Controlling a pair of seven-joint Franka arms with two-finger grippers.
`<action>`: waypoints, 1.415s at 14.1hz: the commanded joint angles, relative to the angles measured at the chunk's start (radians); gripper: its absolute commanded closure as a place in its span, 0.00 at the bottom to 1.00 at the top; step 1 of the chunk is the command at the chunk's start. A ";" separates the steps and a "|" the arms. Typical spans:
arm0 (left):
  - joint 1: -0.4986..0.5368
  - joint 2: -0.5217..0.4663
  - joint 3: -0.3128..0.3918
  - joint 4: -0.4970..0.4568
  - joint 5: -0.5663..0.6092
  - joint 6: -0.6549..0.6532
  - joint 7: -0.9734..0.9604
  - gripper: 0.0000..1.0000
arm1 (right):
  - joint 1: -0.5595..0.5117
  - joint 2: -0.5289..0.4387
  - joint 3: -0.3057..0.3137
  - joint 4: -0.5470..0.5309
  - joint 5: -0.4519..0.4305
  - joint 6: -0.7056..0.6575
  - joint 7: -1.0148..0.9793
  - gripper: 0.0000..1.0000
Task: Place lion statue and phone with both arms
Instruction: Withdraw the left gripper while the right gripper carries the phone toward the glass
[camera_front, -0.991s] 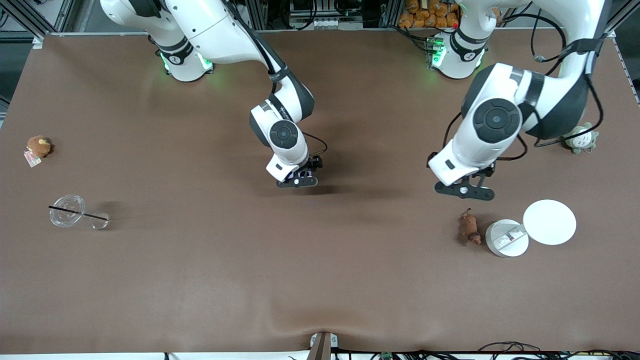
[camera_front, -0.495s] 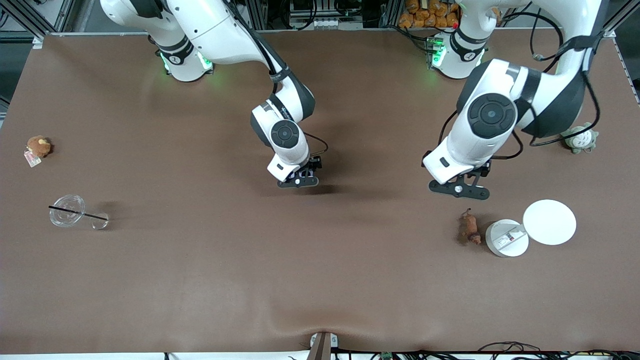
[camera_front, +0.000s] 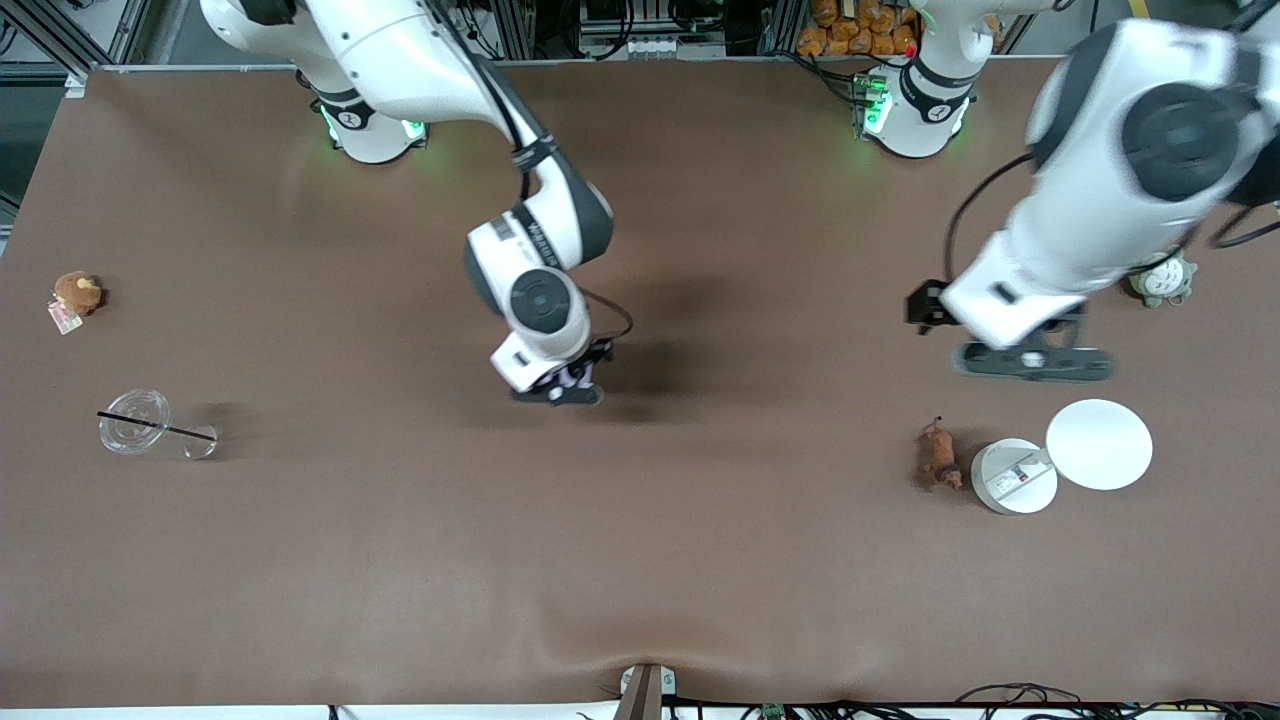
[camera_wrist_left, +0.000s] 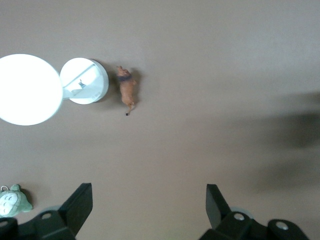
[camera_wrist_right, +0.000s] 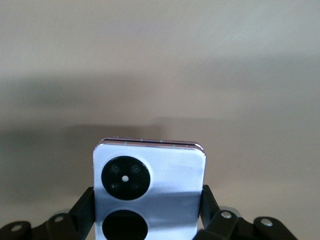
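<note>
Right hand (camera_wrist_right: 147, 220) pinches the phone (camera_wrist_right: 150, 192) — pale lilac-white, seemingly square, two black camera circles.

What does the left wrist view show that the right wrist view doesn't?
Only the left wrist view: the lion statue lying on the table beside a small white disc, a larger white disc, a grey-green plush, and the open left gripper above bare cloth.

Only the right wrist view: the phone, camera circles facing out, clamped in the right gripper.

Both: the brown table.
</note>
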 joint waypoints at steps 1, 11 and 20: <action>0.062 -0.055 -0.003 0.022 -0.026 -0.032 0.009 0.00 | -0.037 -0.023 -0.087 0.019 0.007 -0.011 -0.014 1.00; -0.032 -0.234 0.338 -0.042 -0.124 -0.054 0.130 0.00 | -0.451 -0.023 -0.092 -0.025 0.005 -0.031 -0.563 1.00; -0.131 -0.277 0.499 -0.064 -0.215 -0.131 0.179 0.00 | -0.648 0.009 -0.089 -0.136 0.013 0.149 -0.882 1.00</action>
